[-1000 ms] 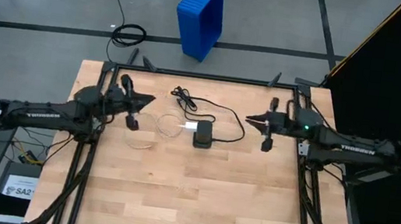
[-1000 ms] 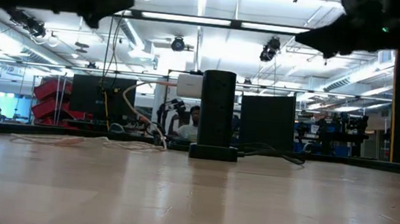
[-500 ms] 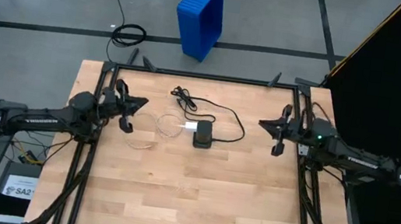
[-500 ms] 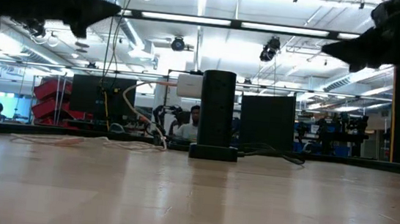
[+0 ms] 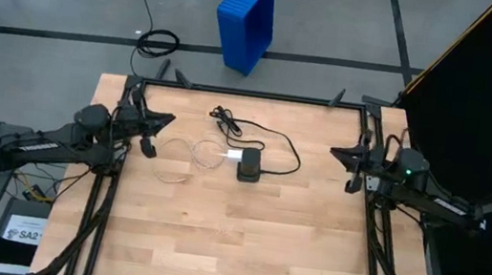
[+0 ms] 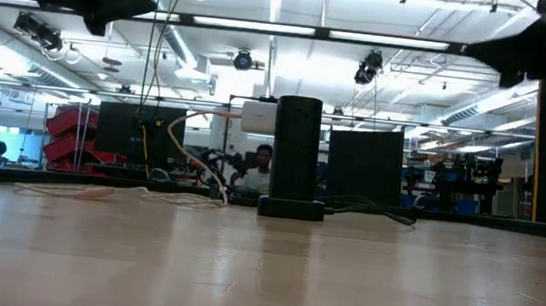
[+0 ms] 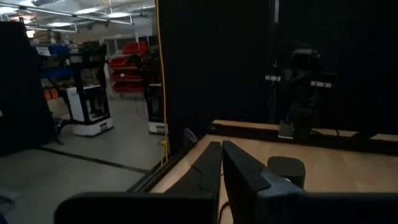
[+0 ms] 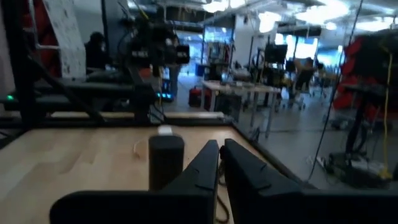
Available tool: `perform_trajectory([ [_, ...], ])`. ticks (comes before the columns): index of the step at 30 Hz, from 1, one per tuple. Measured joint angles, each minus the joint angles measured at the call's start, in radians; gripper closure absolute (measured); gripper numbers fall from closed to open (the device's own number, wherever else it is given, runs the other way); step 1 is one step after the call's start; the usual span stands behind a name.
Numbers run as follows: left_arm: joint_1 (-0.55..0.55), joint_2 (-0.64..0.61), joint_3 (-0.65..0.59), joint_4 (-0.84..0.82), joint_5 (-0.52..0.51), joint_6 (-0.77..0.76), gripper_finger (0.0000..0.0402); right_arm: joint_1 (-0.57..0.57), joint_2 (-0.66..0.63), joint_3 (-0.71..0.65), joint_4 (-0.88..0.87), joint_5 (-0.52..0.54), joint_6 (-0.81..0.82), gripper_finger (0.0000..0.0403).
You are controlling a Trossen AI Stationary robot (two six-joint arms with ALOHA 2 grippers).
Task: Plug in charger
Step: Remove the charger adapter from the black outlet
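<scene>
A black power tower (image 5: 248,169) stands upright on the wooden table, and the low view shows it too (image 6: 296,155). A white charger (image 6: 258,116) sticks into the tower's left side near the top (image 5: 232,156). Its white cable (image 5: 187,156) lies in loose loops on the table. The tower's black cord (image 5: 285,149) curls off toward the far edge. My left gripper (image 5: 163,122) hovers shut over the table's left edge, well clear of the tower. My right gripper (image 5: 338,154) hovers shut near the right edge. Each wrist view shows its own two fingers closed together (image 7: 219,167), (image 8: 219,160).
Black frame rails (image 5: 252,93) run along the table's far edge and sides. A blue bin (image 5: 247,20) and cables lie on the floor beyond the far edge. Bare wood (image 5: 231,242) stretches from the tower to the near edge.
Both arms have drawn back from the middle. My left gripper has moved toward the table's left edge and my right gripper toward the right edge. The tower, charger and cables have stayed where they were.
</scene>
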Motion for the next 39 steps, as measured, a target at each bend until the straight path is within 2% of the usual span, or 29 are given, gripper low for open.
perform_trajectory([
  [3,-0.001,-0.067,-0.03,-0.006,0.007,-0.012,0.0402,0.0,-0.01,-0.043,0.065,0.002,-0.009,0.0403],
  [8,-0.002,-0.226,-0.093,-0.062,0.013,-0.047,0.0402,0.0,-0.009,-0.063,0.074,0.002,-0.031,0.0403],
  [11,-0.002,-0.219,-0.116,-0.083,0.013,-0.052,0.0402,-0.002,-0.009,-0.063,0.062,-0.006,-0.051,0.0403],
  [18,-0.003,-0.224,-0.191,-0.019,0.038,-0.051,0.0402,-0.003,-0.009,-0.111,0.104,-0.041,-0.064,0.0403],
  [22,-0.003,-0.223,-0.215,-0.021,0.053,-0.051,0.0402,-0.013,-0.009,-0.156,0.137,-0.012,-0.073,0.0403],
  [29,-0.003,-0.224,-0.289,0.037,0.086,-0.054,0.0402,-0.022,-0.009,-0.157,0.137,-0.056,-0.048,0.0403],
  [34,-0.003,-0.223,-0.295,0.049,0.12,-0.066,0.0402,-0.022,-0.006,-0.157,0.119,-0.059,-0.033,0.0403],
  [39,-0.003,-0.223,-0.295,0.039,0.133,-0.054,0.0402,-0.023,-0.004,-0.157,0.088,0.029,0.027,0.0403],
])
